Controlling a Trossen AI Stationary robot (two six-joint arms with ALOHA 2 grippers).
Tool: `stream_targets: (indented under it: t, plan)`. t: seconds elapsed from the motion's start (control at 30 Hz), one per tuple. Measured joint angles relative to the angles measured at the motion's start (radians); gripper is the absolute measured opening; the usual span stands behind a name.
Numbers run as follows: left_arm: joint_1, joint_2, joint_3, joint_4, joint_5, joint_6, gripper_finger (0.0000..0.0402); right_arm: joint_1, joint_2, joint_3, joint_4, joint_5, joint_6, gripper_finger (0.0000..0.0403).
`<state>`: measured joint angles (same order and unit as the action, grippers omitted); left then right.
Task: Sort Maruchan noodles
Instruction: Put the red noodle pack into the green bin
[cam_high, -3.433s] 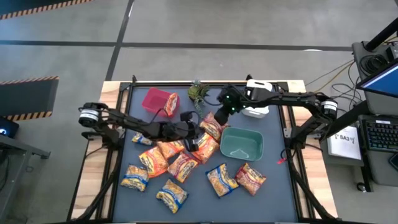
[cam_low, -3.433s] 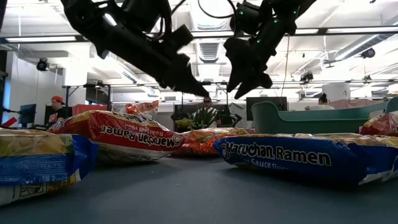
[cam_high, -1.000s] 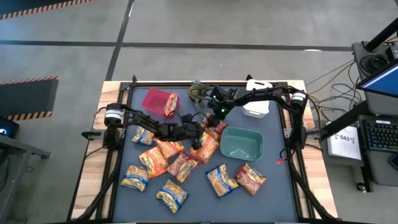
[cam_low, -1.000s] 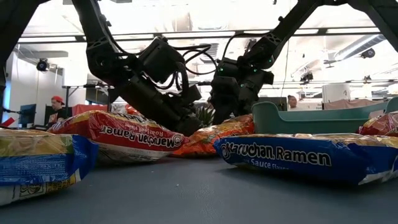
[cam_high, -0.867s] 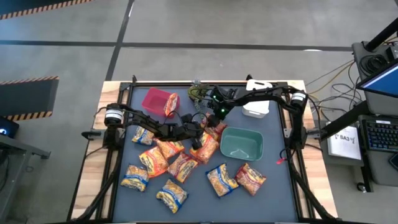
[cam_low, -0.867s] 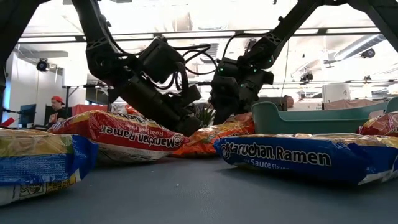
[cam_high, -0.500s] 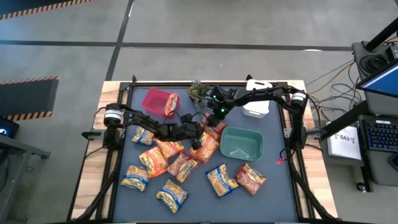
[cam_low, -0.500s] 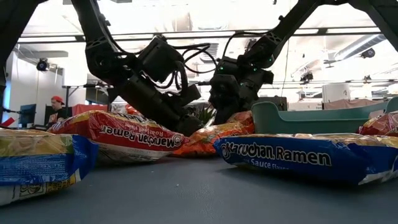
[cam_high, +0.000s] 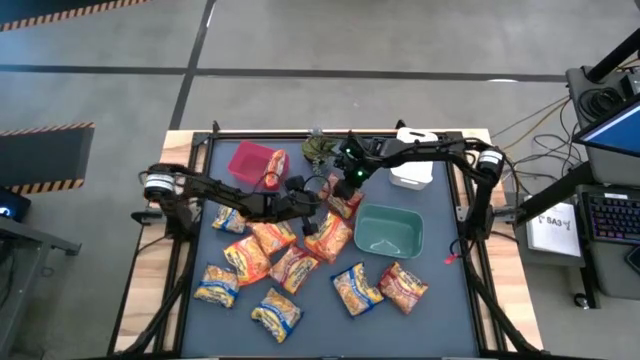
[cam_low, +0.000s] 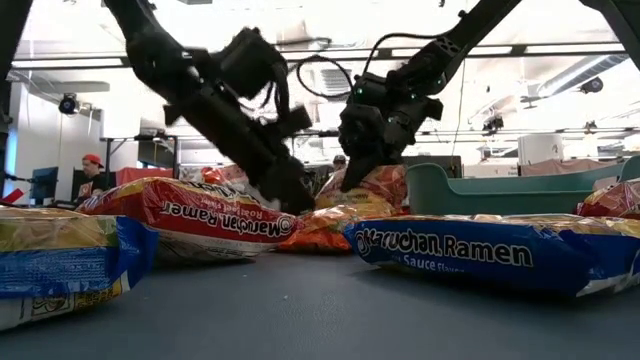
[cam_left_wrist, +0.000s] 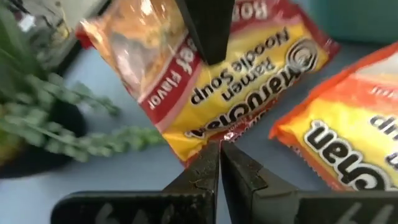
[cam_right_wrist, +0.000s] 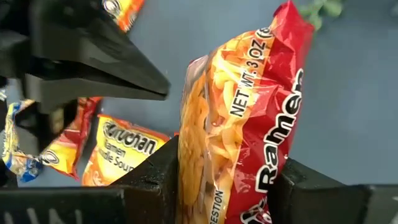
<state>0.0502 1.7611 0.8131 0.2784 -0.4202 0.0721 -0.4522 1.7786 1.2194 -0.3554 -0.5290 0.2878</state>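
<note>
My right gripper (cam_right_wrist: 224, 171) is shut on a red Maruchan packet (cam_right_wrist: 249, 106), raised over the pile at the mat's far middle (cam_high: 345, 195). My left gripper (cam_left_wrist: 219, 146) is shut, its tips at the lower sealed edge of that packet (cam_left_wrist: 224, 134). In the low view the packet (cam_low: 375, 185) stands tilted above an orange packet (cam_low: 340, 215). Several orange, red and yellow-blue packets lie flat on the mat (cam_high: 300, 265). My right gripper pinches the red packet between its two fingers, one on the clear noodle side (cam_right_wrist: 193, 180) and one on the printed red side (cam_right_wrist: 270, 177). It comes slanting down from the far right. The packet sticks out beyond the fingers, tilted and raised off the pile. My left gripper's shut tips lie at the packet's sealed edge; I cannot tell whether they touch it.
A red bin (cam_high: 248, 160) with an orange packet (cam_high: 275, 167) stands far left. A green bin (cam_high: 388, 232) sits right of the pile, a white bin (cam_high: 412, 172) behind it. A small green plant (cam_high: 318, 148) is at the far edge.
My right gripper has come down and shut on the red packet, which has come up off the orange packets and tipped more upright. My left arm has moved down, and its gripper is now low by the packet.
</note>
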Motion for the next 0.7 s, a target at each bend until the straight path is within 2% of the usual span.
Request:
stream_targets:
  t: [0.23, 0.47, 0.57, 0.7]
  plan:
    - [-0.001, -0.243, 0.000, -0.108, 0.000, 0.168, 0.0000, 0.000, -0.112, 0.000, -0.009, 0.053, 0.003, 0.0141]
    - [-0.001, -0.497, -0.009, -0.176, 0.008, 0.288, 0.0000, 0.000, -0.262, 0.000, -0.031, 0.161, 0.008, 0.0141]
    - [-0.001, -0.587, -0.026, -0.194, 0.008, 0.294, 0.0000, 0.000, -0.333, 0.000, -0.065, 0.228, 0.013, 0.0141]
    - [-0.001, -0.684, -0.048, -0.247, 0.008, 0.281, 0.0000, 0.000, -0.425, 0.000, -0.146, 0.379, 0.046, 0.0141]
